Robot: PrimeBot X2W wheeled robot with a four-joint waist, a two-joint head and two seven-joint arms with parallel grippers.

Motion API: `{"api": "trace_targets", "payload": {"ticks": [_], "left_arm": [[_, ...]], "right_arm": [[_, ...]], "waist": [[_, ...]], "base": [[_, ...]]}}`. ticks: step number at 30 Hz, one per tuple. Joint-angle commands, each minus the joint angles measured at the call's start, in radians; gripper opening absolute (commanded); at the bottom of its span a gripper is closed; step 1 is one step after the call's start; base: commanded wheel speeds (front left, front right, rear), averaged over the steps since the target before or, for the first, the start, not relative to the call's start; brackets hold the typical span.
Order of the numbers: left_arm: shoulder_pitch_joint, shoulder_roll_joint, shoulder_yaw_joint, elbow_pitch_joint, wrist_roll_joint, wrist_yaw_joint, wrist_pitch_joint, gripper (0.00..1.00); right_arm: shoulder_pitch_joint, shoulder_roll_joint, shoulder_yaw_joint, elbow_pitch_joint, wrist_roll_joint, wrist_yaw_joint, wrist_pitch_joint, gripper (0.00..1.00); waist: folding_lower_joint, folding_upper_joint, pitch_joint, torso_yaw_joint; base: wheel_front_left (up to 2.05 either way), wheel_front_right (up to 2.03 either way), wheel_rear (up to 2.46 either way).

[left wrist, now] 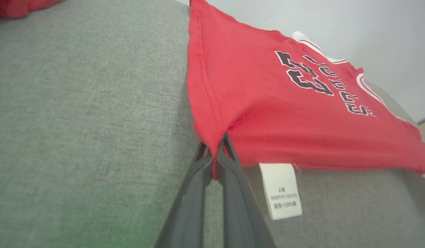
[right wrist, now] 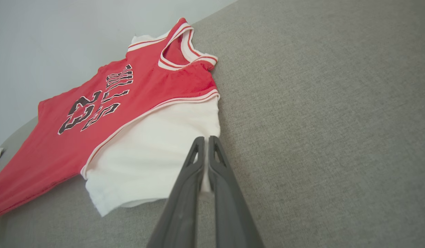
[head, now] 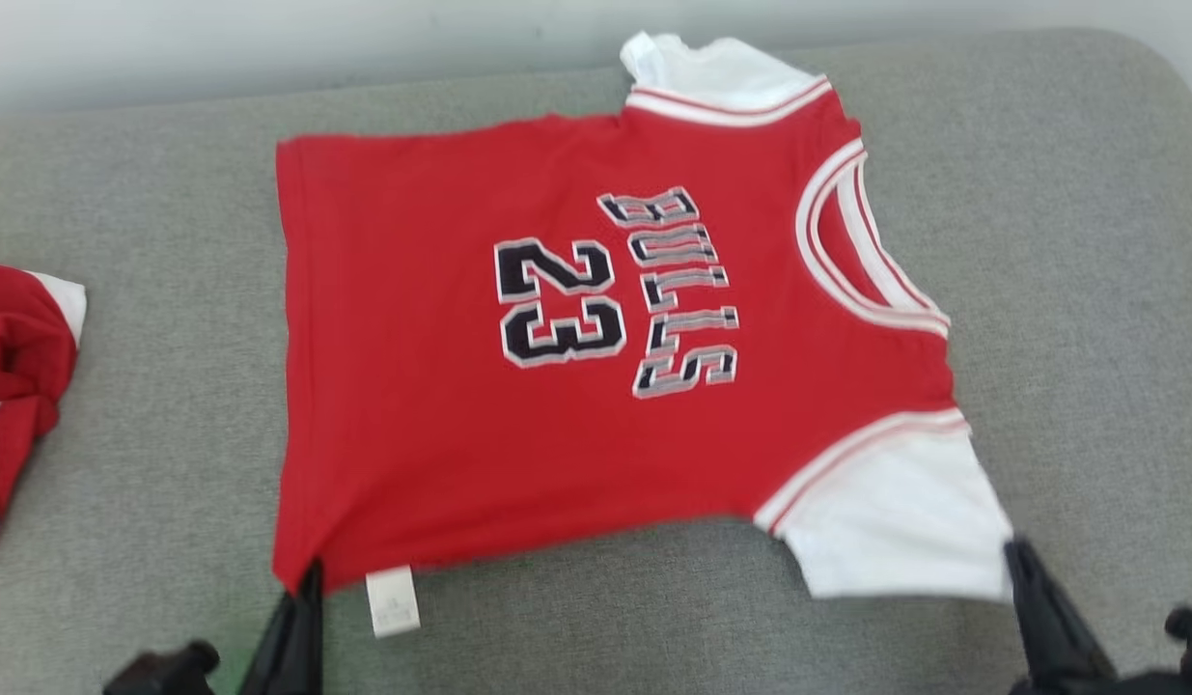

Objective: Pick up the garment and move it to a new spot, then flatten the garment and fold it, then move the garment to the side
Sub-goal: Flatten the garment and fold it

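The garment (head: 576,338) is a red jersey with white sleeves, "BULLS" and "23" on its chest, spread flat on the grey cushion, neck to the right. My left gripper (head: 311,571) is shut on its near-left hem corner, which the left wrist view shows pinched between the dark fingers (left wrist: 214,155), with a white care label (left wrist: 281,191) hanging beside them. My right gripper (head: 1012,552) is shut on the near white sleeve's corner; in the right wrist view its fingers (right wrist: 206,144) clamp the white sleeve (right wrist: 153,155).
A second red and white garment (head: 16,376) lies crumpled at the cushion's left edge. The grey cushion (head: 1088,290) stretches bare to the right of the jersey and in front of it. A pale wall runs along the back.
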Motion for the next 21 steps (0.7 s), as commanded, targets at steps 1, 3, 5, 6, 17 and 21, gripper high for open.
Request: {"api": "trace_targets", "payload": {"ticks": [1,3,5,6,17,21], "left_arm": [[0.025,-0.004,0.010,0.009,0.019,-0.009,-0.003,0.00],[0.045,-0.019,0.023,0.021,0.027,-0.019,-0.003,0.00],[0.067,-0.030,0.040,0.031,0.037,-0.025,-0.003,0.00],[0.078,-0.036,0.046,0.035,0.040,-0.030,-0.003,0.00],[0.106,-0.076,0.071,0.071,0.084,-0.064,-0.003,0.00],[0.079,-0.085,0.081,0.064,0.104,-0.073,-0.003,0.00]], "right_arm": [[0.026,0.003,-0.008,-0.002,-0.005,0.000,0.005,0.00],[0.059,0.003,-0.022,-0.001,-0.013,0.000,0.009,0.00],[0.091,0.003,-0.029,0.001,-0.019,0.000,0.020,0.00],[0.105,0.005,-0.031,-0.003,-0.022,0.000,0.028,0.00],[0.134,0.031,-0.022,-0.013,-0.030,0.000,0.057,0.00],[0.096,0.024,-0.013,-0.027,-0.027,0.000,0.044,0.00]], "waist": [[0.0000,0.0000,-0.014,0.010],[0.0000,0.0000,-0.025,0.015],[0.0000,0.0000,-0.035,0.017],[0.0000,0.0000,-0.039,0.018],[0.0000,0.0000,-0.065,0.030],[0.0000,0.0000,-0.070,0.035]], "base": [[0.00,0.00,0.00],[0.00,0.00,0.00],[0.00,0.00,0.00],[0.00,0.00,0.00],[0.00,0.00,0.00],[0.00,0.00,0.00]]}}
